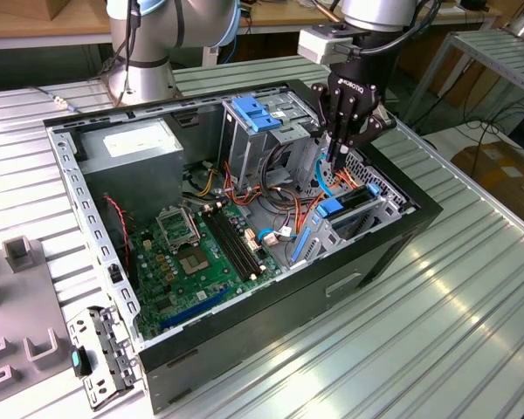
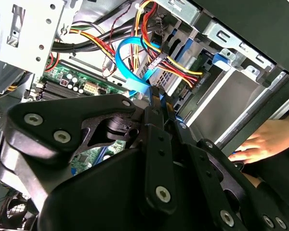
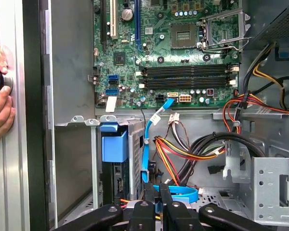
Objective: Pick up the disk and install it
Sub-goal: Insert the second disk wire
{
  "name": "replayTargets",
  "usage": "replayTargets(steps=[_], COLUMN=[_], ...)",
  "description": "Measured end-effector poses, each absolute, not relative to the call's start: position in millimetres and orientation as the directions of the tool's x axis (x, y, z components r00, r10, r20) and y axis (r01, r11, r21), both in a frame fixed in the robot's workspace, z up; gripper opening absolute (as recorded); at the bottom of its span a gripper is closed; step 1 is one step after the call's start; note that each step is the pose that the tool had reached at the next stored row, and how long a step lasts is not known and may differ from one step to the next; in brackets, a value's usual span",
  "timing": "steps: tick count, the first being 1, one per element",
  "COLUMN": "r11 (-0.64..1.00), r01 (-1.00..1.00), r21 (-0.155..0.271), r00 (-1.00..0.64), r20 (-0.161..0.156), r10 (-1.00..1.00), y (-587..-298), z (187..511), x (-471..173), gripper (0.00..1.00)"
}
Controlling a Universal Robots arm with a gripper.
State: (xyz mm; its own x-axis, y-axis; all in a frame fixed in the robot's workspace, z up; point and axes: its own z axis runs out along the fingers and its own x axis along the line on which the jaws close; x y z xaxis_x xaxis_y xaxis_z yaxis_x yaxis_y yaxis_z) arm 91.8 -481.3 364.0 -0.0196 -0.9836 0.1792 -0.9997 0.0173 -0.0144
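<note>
The disk (image 1: 342, 209) sits on edge in the drive cage (image 1: 377, 220), at about 3 o'clock from the middle of the open computer case (image 1: 402, 229) in the exterior view. Its blue plastic rail end faces up and out of the bay. In the first wrist view the same blue end (image 3: 114, 143) caps the slot, with the metal body mostly hidden below it.

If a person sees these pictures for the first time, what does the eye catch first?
First, the open computer case lying on the slatted metal table, its green motherboard exposed. Next, the black gripper reaching down into the case beside the drive cage, among blue and orange cables. In the first wrist view, a person's hand rests outside the case.
</note>
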Motion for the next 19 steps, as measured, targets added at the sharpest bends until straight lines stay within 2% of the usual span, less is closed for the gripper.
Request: replayTargets(steps=[12,19], r11=[0.017,0.016], r01=[-1.0,-0.999], r21=[-0.025,-0.049], r00=[-0.021,-0.023], r20=[0.177,0.137], r10=[-0.984,-0.99], y=[-481.4,-486.9], z=[364.0,363.6], x=[85.3,81.9], gripper=[0.16,0.16])
